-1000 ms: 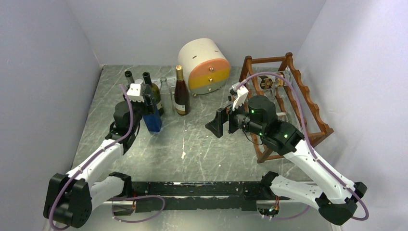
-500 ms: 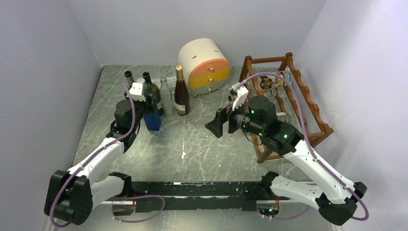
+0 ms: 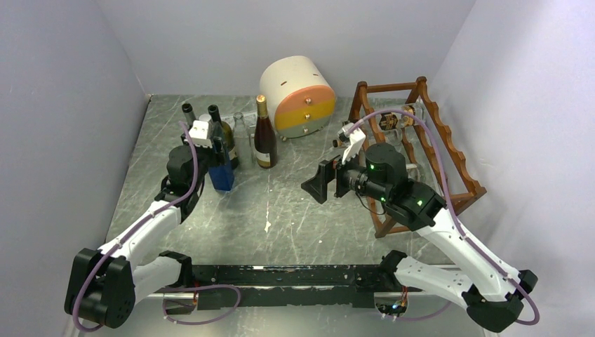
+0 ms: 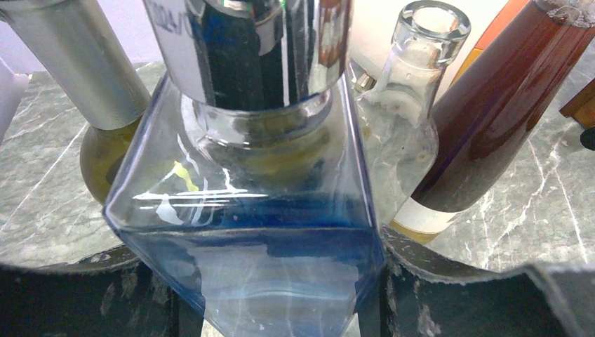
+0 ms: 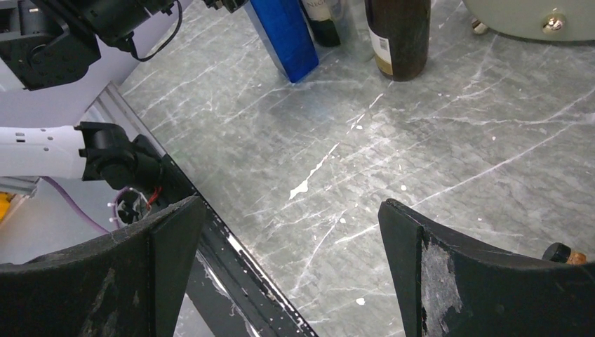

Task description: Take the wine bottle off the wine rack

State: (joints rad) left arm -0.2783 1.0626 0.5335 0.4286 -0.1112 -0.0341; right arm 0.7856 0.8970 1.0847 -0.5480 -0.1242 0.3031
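The reddish-brown wine rack (image 3: 455, 163) stands at the right of the table. A clear bottle with a dark label (image 3: 393, 119) lies on its upper tier. My right gripper (image 3: 319, 184) hangs open and empty left of the rack, above the table's middle; in the right wrist view (image 5: 295, 267) its fingers (image 5: 449, 274) stand wide apart over bare marble. My left gripper (image 3: 219, 160) is shut on a square blue bottle (image 3: 223, 177) standing on the table at the left. In the left wrist view (image 4: 281, 302) that bottle (image 4: 252, 239) fills the space between the fingers (image 4: 407, 302).
A dark bottle (image 3: 188, 112), a green bottle (image 3: 223, 135), a clear bottle (image 3: 242, 133) and a brown bottle (image 3: 264, 137) stand around the blue one. A round cream-and-orange drawer box (image 3: 298, 95) stands at the back. Grey walls close in the table.
My right gripper has shifted slightly right and toward the near edge, still open. The left arm and the blue bottle have barely moved.
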